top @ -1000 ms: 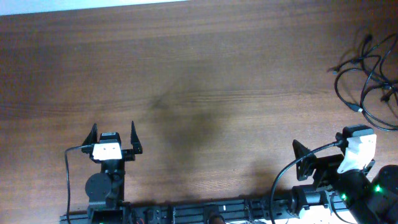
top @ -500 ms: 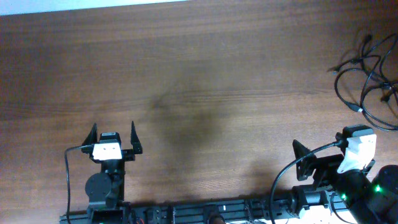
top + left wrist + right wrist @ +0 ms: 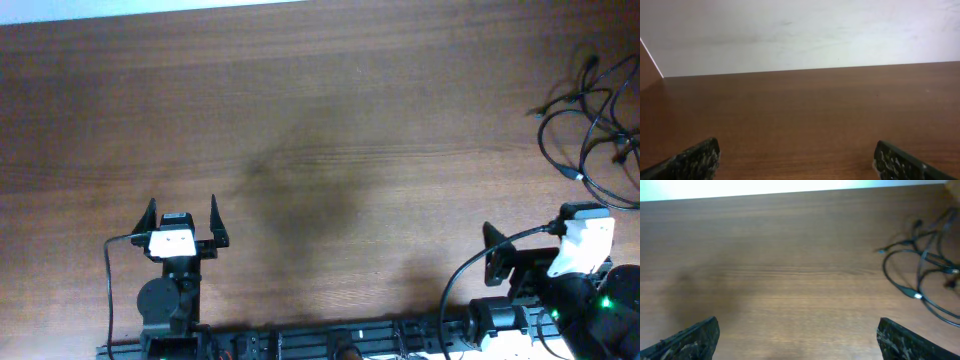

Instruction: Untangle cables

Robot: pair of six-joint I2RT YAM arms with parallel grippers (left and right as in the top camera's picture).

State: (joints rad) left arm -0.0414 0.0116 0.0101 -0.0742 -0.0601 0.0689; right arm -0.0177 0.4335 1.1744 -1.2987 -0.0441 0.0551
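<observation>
Brown wooden counter (image 3: 350, 120) spans broadly between wide-spread left pincer (image 3: 183, 202) and wide-spread right pincer (image 3: 797, 342); tangled black cables (image 3: 590, 130) at the right edge run partly out of frame.

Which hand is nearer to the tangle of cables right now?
Right. The right hand sits at the table's near edge, just short of the cables at the far right. The left hand is far off to their left.

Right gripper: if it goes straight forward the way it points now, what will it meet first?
Probably nothing: ahead of the right gripper lies only bare table. The cables lie right of that line, though the finger on that side might graze the nearest loop.
</observation>
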